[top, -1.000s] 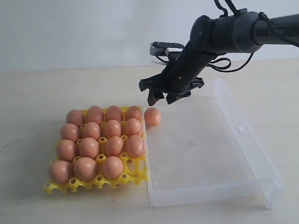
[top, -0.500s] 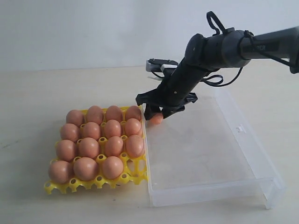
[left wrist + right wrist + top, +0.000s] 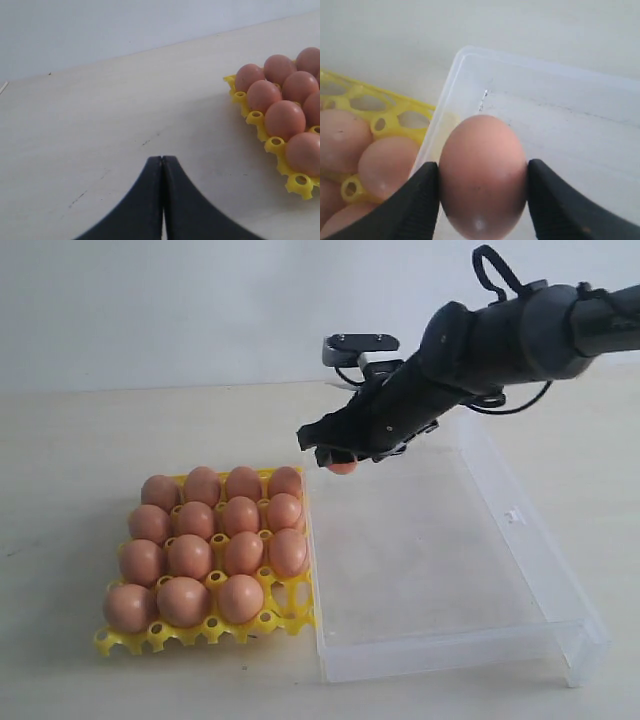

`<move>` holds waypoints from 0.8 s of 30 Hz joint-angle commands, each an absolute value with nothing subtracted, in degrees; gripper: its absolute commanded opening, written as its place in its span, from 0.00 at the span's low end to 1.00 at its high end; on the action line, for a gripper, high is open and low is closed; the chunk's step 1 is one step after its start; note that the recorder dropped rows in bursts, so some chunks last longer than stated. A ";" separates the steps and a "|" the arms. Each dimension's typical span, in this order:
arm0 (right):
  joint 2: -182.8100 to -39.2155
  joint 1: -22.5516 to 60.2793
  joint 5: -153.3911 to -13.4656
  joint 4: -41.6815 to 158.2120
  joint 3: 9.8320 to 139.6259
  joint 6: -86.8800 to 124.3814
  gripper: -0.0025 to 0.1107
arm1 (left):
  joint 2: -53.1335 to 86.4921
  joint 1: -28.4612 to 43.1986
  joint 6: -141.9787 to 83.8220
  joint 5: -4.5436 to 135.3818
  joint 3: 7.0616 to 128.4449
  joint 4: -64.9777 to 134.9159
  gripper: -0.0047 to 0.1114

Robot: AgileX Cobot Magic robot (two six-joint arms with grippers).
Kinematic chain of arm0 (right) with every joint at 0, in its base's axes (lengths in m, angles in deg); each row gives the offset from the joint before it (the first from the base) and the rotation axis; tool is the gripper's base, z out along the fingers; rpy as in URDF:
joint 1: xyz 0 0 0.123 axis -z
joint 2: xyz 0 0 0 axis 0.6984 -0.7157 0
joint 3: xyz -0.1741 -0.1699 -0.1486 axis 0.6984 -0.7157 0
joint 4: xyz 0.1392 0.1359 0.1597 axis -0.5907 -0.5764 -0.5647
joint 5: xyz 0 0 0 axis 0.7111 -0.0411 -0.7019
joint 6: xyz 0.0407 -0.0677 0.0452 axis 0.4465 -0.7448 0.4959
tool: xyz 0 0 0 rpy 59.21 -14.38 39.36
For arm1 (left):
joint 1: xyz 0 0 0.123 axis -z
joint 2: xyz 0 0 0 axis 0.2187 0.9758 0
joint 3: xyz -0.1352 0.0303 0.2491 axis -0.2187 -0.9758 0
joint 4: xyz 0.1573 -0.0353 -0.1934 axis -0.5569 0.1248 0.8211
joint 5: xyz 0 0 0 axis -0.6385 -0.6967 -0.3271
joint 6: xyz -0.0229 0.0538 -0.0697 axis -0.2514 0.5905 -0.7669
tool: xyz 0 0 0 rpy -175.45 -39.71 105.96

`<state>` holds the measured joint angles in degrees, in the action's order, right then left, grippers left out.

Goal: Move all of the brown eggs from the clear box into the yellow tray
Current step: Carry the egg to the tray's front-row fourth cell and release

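Note:
My right gripper [image 3: 343, 458] [image 3: 483, 192] is shut on a brown egg [image 3: 343, 467] [image 3: 482, 175], held in the air above the far left corner of the clear box [image 3: 520, 515] [image 3: 470, 55]. No other egg lies in the box. The yellow tray [image 3: 290, 615] [image 3: 257, 119] [image 3: 385, 122] stands left of the box, touching its wall. Several brown eggs [image 3: 200, 560] [image 3: 282, 117] fill its cups; the cup at its near right corner is empty. My left gripper [image 3: 162, 160] is shut on nothing, low over bare table beside the tray, out of the exterior view.
The pale wooden table [image 3: 80, 440] stretches around tray and box. A white wall [image 3: 200, 300] runs behind. The right arm [image 3: 500, 340] reaches in from the upper right over the box's far end. The box has a lip [image 3: 585, 650] at its near right end.
The right gripper came down onto the lone egg at the box's far left corner, shut on it, and has lifted it off the box floor.

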<state>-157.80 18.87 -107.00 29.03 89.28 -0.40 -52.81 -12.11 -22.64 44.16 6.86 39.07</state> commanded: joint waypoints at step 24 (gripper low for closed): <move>-144.66 -2.95 -56.70 53.32 49.04 25.49 0.02 | -53.13 -12.03 -22.65 44.59 7.06 39.16 0.04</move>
